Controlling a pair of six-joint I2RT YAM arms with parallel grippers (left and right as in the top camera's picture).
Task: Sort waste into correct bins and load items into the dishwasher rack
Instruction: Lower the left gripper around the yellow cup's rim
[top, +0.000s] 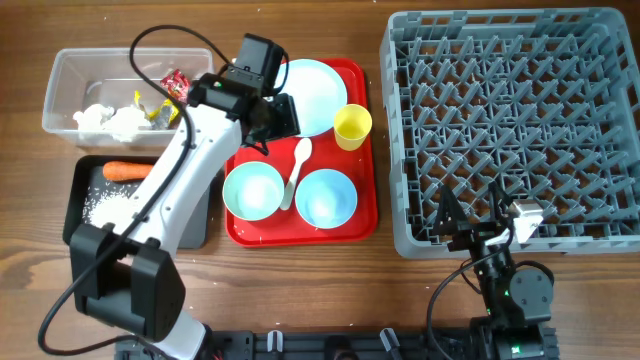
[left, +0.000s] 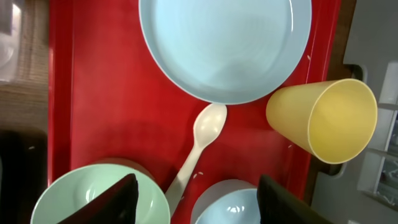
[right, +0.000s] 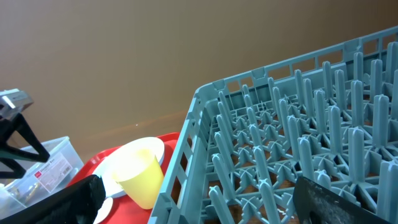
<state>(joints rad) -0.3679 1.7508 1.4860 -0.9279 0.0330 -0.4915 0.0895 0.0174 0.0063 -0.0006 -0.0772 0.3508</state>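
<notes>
On the red tray (top: 365, 215) lie a light-blue plate (top: 318, 95), yellow cup (top: 352, 126), white spoon (top: 296, 172), pale green bowl (top: 252, 190) and light-blue bowl (top: 326, 197). My left gripper (top: 272, 120) hovers open over the tray's left part. In its wrist view the spoon (left: 199, 143) runs between the fingers (left: 118, 199), which hold nothing. The grey dishwasher rack (top: 510, 120) stands at the right. My right gripper (top: 472, 212) is open at its front edge. The clear tub (top: 70, 80) holds tissues (top: 108, 122) and wrappers (top: 172, 85). The black tray (top: 78, 200) holds a carrot (top: 127, 170) and rice (top: 110, 205).
The left arm (top: 180, 190) stretches from the front left over the black tray's right side. The right wrist view shows the rack's corner (right: 205, 99), with the yellow cup (right: 140, 171) and plate (right: 118, 165) just left of it. Bare wood surrounds everything.
</notes>
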